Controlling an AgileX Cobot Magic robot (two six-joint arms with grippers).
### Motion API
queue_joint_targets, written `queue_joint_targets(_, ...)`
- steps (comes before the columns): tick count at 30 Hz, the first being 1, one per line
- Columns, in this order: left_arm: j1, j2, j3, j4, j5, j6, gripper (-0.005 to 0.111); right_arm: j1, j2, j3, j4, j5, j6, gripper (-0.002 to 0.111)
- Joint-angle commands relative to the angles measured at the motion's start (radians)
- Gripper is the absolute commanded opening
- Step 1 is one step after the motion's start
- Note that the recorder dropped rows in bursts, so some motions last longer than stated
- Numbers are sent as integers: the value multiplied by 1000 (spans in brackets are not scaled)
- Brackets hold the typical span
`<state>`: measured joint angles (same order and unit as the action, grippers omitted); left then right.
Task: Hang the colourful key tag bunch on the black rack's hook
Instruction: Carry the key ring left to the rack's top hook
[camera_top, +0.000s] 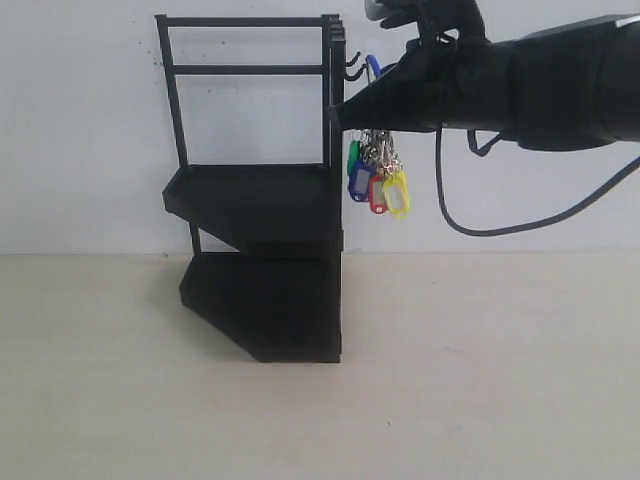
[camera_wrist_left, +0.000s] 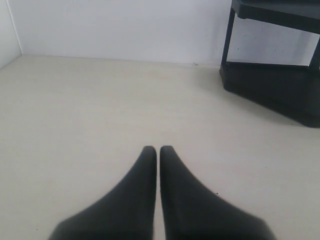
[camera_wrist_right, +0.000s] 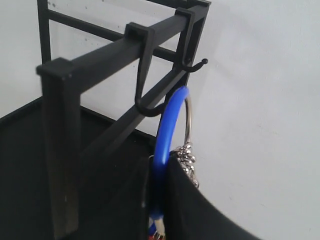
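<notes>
Right gripper (camera_top: 345, 113): jaws pinched the blue-sleeved ring (camera_wrist_right: 167, 135) of the key bunch (camera_top: 378, 180), gripping its lower arc; nothing else was between them.
Key bunch: held in the air. The ring rose above the jaws, and the coloured tags (camera_top: 385, 190) hung straight down just under them, clear of the rack (camera_top: 260, 200).
Hook (camera_wrist_right: 150, 107): sat just ahead of and above the jaw tips, on the rack's top side bar. In the right wrist view its curled end met the top of the ring. Could not tell whether the tip had passed inside the ring or only lay beside it.
Second hook (camera_wrist_right: 197, 64): farther beyond the jaws, bare.
Done: bunch lifted and brought up to the hook at the rack's top corner.
Left, by my reading: get the ring over the hook's tip, lower it into the curl, open the jaws, back out.
Progress: late approach, not yet hung.
Left gripper (camera_wrist_left: 158, 152): jaws pressed together and empty, low over the table (camera_wrist_left: 75, 125), with the rack's base well ahead and off to one side.
</notes>
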<state>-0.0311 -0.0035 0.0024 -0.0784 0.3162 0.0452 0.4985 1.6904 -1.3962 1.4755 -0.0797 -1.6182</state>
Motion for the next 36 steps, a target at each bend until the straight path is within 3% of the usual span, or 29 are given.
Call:
queue_joint_targets(1,3,4,-2,-2,-8,0,4,1,-5,-13,-7,4,1,0)
queue_joint_targets(27,3,4,-2,-2,-8,0,4,1,-5,-13,-5,80,21,0)
queue_joint_targets(31,3,4,-2,-2,-8,0,4,1,-5,-13,-5,71,21,13)
queue_joint_targets(36,3,4,-2,-2,-8,0,4,1,-5,-13,-5,26,21,44)
